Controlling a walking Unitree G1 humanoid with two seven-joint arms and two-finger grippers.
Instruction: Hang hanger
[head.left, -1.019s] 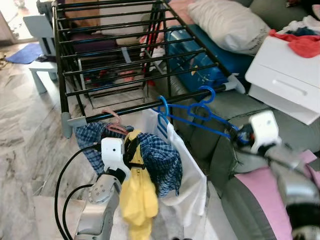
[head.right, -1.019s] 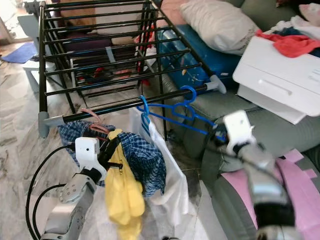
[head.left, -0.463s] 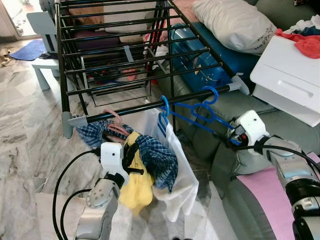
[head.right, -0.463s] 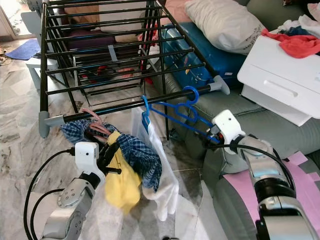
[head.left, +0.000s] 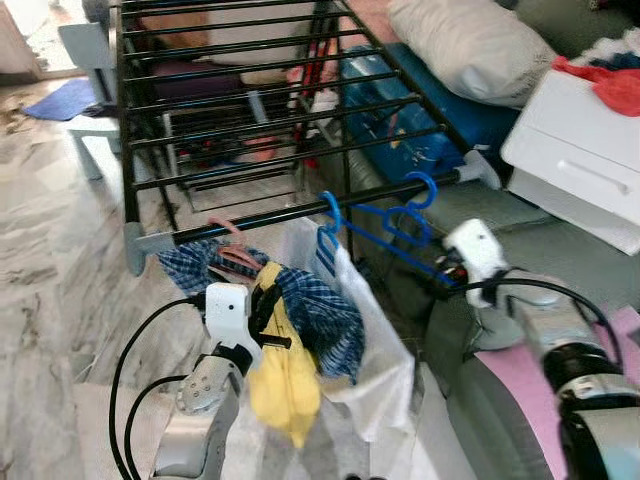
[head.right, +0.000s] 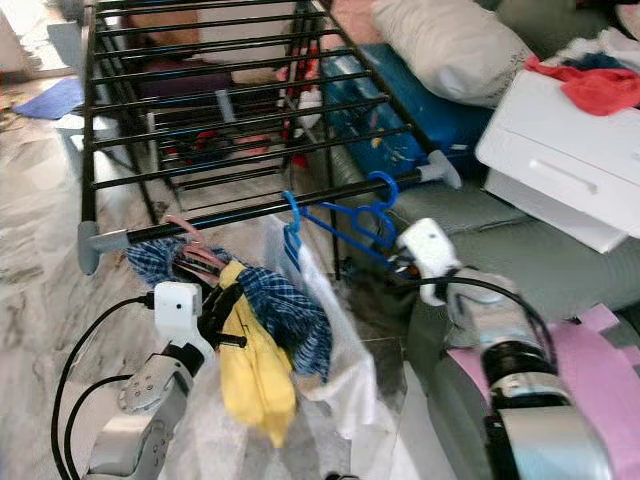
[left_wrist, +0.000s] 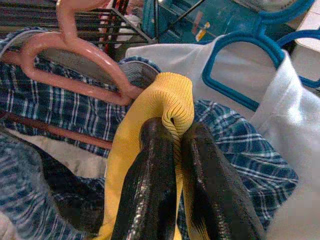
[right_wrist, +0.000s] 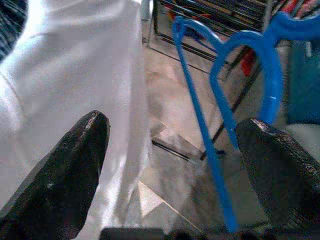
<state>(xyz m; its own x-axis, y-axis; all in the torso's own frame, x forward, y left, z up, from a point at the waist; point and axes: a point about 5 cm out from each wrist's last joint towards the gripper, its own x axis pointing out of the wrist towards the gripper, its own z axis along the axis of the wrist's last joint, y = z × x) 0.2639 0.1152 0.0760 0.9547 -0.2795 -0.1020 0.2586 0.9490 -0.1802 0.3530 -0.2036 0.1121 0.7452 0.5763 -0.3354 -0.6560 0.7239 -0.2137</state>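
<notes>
Two grippers are in view, nearest the camera. The left gripper (left_wrist: 172, 145) has its black fingers (left_wrist: 150, 190) pressed together on a fold of the yellow garment (head.left: 283, 375), which hangs down beside a blue plaid shirt (head.left: 320, 315) on a pink hanger (left_wrist: 75, 47). The right gripper (right_wrist: 172, 150) has its fingers (right_wrist: 65, 170) spread wide apart, with the blue hanger (head.left: 385, 222) running between them, touching neither; a white garment (head.left: 375, 345) hangs next to it. Just beyond, the blue hanger's hook sits over the front black rail of the drying rack (head.left: 250, 110), near the rail's right end. Behind the rack lie a blue suitcase (head.left: 395, 120) and a pale pillow (head.left: 465, 45), with a white drawer unit (head.left: 575, 150) to the right
</notes>
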